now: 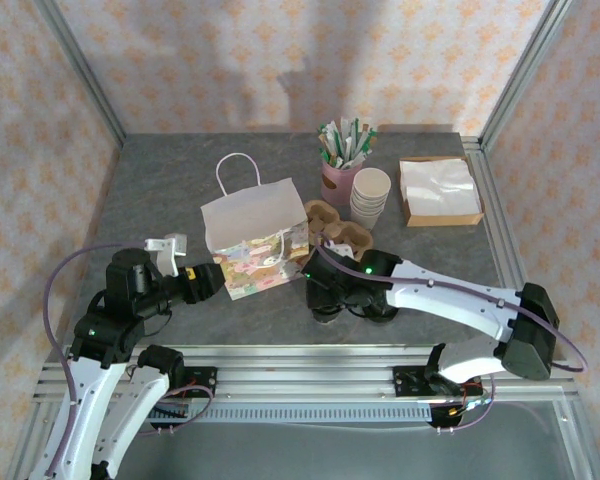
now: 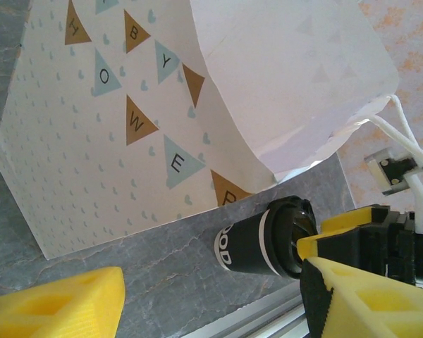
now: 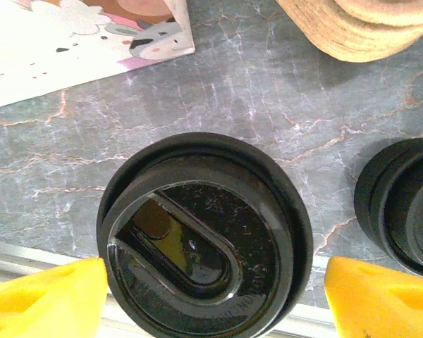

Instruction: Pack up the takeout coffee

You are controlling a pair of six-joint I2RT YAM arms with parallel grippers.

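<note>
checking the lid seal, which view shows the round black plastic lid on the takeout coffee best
right wrist: it looks straight down on the round black plastic lid, its top and sip slot close up. left wrist shows it side-on on the dark cup. top external shows a dark shape hidden under the right arm.

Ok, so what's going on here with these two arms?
The right gripper hangs open over the takeout coffee, its fingers either side of the black lid, not gripping. The left gripper sits open beside the paper gift bag. The coffee stands on the table, not in the bag.
</note>
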